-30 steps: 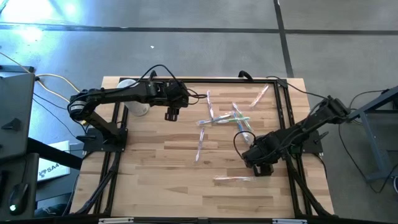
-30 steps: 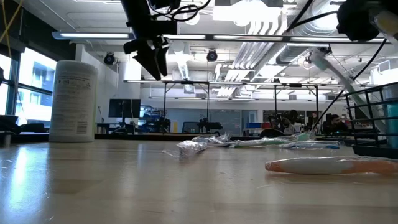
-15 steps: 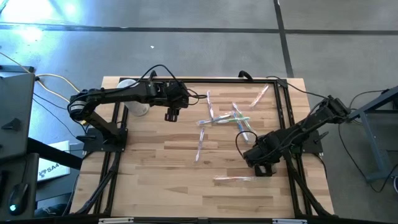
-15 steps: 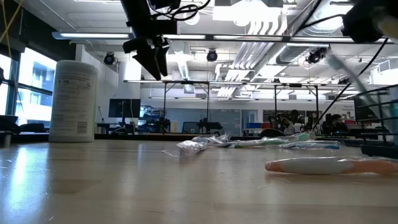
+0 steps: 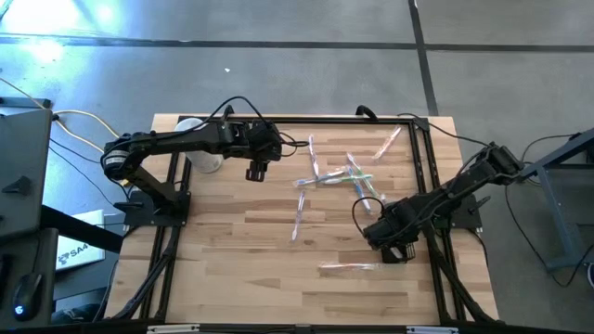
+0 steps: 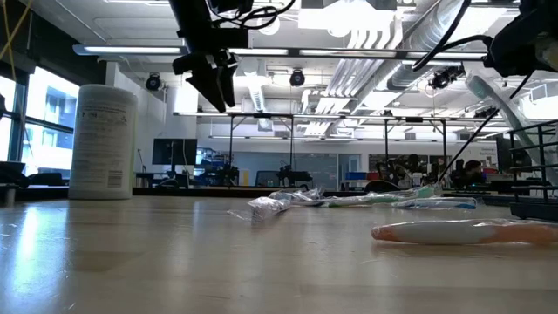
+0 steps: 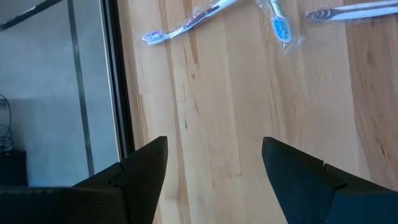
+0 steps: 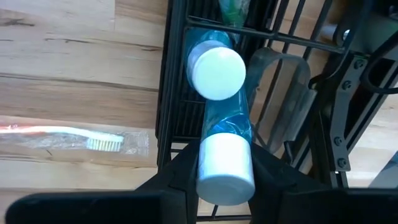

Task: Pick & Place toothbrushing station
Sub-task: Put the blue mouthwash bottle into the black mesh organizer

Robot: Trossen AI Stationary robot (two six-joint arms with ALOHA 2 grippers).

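A black wire-mesh holder [image 8: 177,93] stands near the table's right side, under my right gripper [image 5: 394,246]. One teal toothpaste tube with a white cap [image 8: 216,71] stands in it. My right gripper [image 8: 225,180] is shut on a second tube. Several thin toothbrushes [image 5: 339,176] lie flat in the middle of the board, and one [image 8: 74,140] lies just beside the holder. My left gripper [image 5: 255,172] hangs open above the far left part of the board and touches nothing. My right gripper pinches the second teal tube at its white-capped upper end [image 8: 225,165] between its two fingers. The fingers come from above and point down. The tube stands upright, its teal body [image 8: 229,124] reaching down into the holder beside the other tube. Its lower end is hidden.
A white canister [image 5: 202,153] stands at the far left corner. Black frame rails [image 5: 422,167] run along the table's sides. A wrapped orange toothbrush [image 6: 462,231] lies near the front right. Bare wood lies at the near left.
My right gripper has sunk a little over the holder with the tube. In the low view the holder's wires and a pale slanted thing at it have shifted toward the table's right edge.
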